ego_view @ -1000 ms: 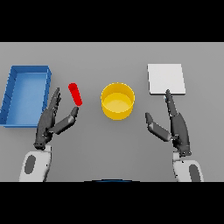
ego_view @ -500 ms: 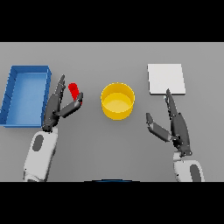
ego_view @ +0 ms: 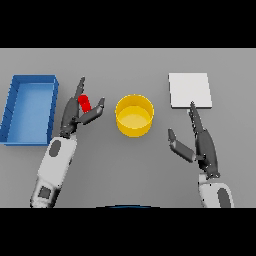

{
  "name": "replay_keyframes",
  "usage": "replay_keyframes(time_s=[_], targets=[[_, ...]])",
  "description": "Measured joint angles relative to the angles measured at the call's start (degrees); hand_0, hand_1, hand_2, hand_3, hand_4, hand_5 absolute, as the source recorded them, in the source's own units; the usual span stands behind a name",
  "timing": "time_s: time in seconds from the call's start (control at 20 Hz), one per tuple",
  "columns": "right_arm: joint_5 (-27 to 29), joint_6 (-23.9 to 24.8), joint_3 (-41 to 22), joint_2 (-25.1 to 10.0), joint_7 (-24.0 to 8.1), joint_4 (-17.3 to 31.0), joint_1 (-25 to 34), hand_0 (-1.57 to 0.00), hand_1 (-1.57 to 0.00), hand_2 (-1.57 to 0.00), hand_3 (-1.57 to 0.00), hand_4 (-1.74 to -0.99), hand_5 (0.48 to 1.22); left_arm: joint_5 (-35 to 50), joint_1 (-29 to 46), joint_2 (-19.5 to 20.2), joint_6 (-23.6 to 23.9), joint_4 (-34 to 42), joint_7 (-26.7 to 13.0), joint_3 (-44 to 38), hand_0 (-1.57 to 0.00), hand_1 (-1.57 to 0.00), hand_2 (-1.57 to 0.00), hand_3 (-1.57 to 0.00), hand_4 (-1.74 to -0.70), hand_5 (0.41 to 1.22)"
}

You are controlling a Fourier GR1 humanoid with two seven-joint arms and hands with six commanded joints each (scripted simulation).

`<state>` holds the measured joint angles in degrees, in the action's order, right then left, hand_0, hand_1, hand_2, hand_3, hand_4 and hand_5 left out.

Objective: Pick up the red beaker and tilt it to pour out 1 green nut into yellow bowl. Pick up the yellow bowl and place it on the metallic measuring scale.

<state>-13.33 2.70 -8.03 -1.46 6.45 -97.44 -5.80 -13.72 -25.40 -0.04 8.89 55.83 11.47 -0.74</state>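
A: Left to right, quick. What's far left?
B: One blue tray point(ego_view: 31, 85), sitting on the grey table point(ego_view: 128, 65).
A: Next?
B: Left hand point(ego_view: 75, 114), just right of the tray. Fingers stretched out, thumb out to the right, not closed round anything. One red beaker point(ego_view: 84, 103) sits in the gap between fingers and thumb; can't tell if they touch it.
A: Beaker upright?
B: Yes, standing on the table. Only the red top part shows.
A: Centre?
B: One yellow bowl point(ego_view: 134, 115), on the table, right of the beaker, apart from both hands.
A: Nuts?
B: Can't make any out.
A: Right side?
B: One pale square scale point(ego_view: 189, 90), far right. Right hand point(ego_view: 202, 142) near of it, fingers straight and loose, gripping nothing, fingertips near the scale's near edge.
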Motion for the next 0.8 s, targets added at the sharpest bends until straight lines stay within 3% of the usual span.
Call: replay_keyframes(time_s=[0.15, 0.2, 0.25, 0.35, 0.45, 0.5, 0.55, 0.6, 0.8], targets=[[0.3, 0.1, 0.2, 0.0, 0.4, -0.3, -0.2, 0.0, 0.0, 0.0, 0.0, -1.259, 0.691, 0.7, -2.6, 0.5, -0.1, -3.7, 1.3, -1.4, 0.0, -0.02, -0.04, 0.0, -1.3, 0.715], [-0.2, 0.5, 0.3, 0.0, -0.3, 0.3, 0.1, 0.0, 0.0, 0.0, 0.0, -1.255, 0.691, 0.5, -2.1, -0.1, 0.5, -3.9, 3.7, -1.3, -0.09, -0.14, -0.15, -0.05, -1.32, 0.741], [-0.5, 0.6, 0.2, 0.0, -0.5, 0.3, 0.4, 0.0, 0.0, 0.0, 0.0, -1.252, 0.69, 0.6, -2.8, -0.6, 1.6, -4.7, 4.0, -1.9, -0.32, -0.36, -0.36, -0.22, -1.35, 0.77], [-0.7, 0.5, 0.0, -0.3, 0.6, -1.0, -0.6, 0.0, 0.0, 0.0, 0.0, -1.245, 0.692, 0.8, -3.9, -1.3, 3.2, -6.6, 4.4, -2.8, -0.77, -0.8, -0.79, -0.58, -1.48, 0.933], [-1.6, 0.9, -0.4, -0.2, -0.8, -0.7, -0.1, 0.0, 0.0, 0.0, 0.0, -1.24, 0.693, 0.4, -4.3, -1.7, 3.0, -7.7, 7.7, -2.9, -1.06, -1.08, -1.07, -0.89, -1.57, 1.036], [-1.6, 0.9, -0.6, 0.1, -0.8, -0.9, -0.1, 0.0, 0.0, 0.0, 0.0, -1.233, 0.688, 0.3, -5.0, -2.6, 3.6, -8.7, 9.5, -3.2, -1.16, -1.18, -1.17, -1.0, -1.6, 1.073], [-1.1, 0.8, 0.0, -0.1, -1.1, -0.1, -0.1, 0.0, 0.0, 0.0, 0.0, -1.233, 0.686, 0.7, -5.1, -2.6, 3.4, -8.9, 9.7, -3.4, -1.24, -1.25, -1.25, -1.11, -1.57, 1.103], [-0.8, 0.7, 0.0, -0.1, -0.3, -0.6, -0.4, 0.0, 0.0, 0.0, 0.0, -1.232, 0.685, 0.9, -5.5, -2.6, 3.4, -9.2, 9.2, -3.5, -1.31, -1.32, -1.32, -1.2, -1.61, 1.119], [-1.8, 1.4, -0.2, 0.2, -0.4, 0.5, 0.4, 0.0, 0.0, 0.0, 0.0, -1.186, 0.67, 2.1, -5.7, -2.2, 4.1, -7.9, 8.5, -4.3, -1.46, -1.47, -1.47, -1.42, -1.69, 1.129]])
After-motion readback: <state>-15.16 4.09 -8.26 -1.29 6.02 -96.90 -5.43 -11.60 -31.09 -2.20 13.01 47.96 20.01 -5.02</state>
